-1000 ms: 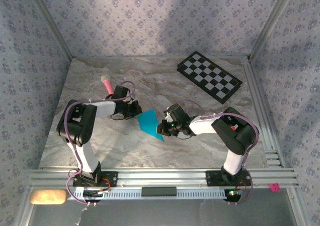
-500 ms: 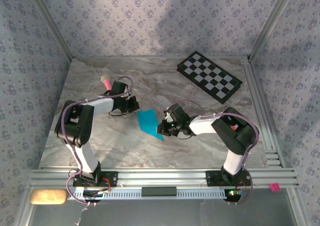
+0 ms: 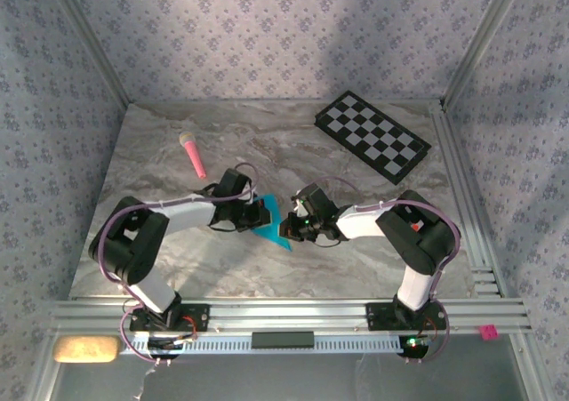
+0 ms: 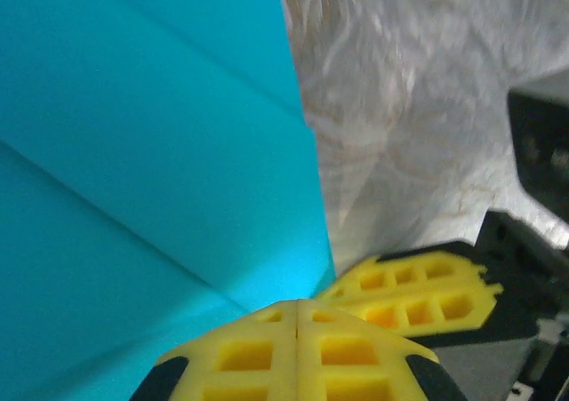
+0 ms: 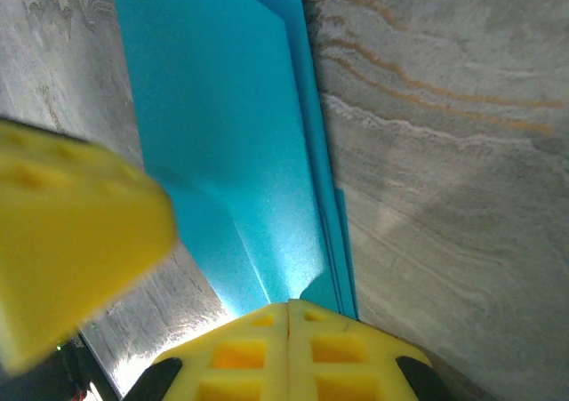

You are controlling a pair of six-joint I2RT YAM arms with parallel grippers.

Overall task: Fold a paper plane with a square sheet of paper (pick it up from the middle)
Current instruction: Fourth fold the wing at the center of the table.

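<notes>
Step in hand: pressing a crease into the paper (image 3: 278, 235), mid-fold by my reading. It lies flat on the table (image 3: 356, 268) near the middle, between my two wrists. It is no plain square now; the right wrist view shows stacked layers along one long edge, and the left wrist view shows creases running across it.

Left gripper (image 3: 260, 212): jaws closed, tips over the paper's left side. Right gripper (image 3: 291, 227): jaws closed too, tips at the paper's right edge. I cannot tell whether either pair has a layer pinched or only bears on top.

To do it well: hold one set of tips as an anchor and slide the other along the fold line, low and slow, so the layers stay aligned and the thin sheet does not skate on the marble. My two sets of fingertips sit just beside each other — collision is the main risk, so I would move one arm at a time.

Room: open marble to the near side and to the left. The pink stick (image 3: 193, 154) lies well apart at the far left, the checkerboard (image 3: 373, 136) well apart at the far right — neither crowds the fold.
</notes>
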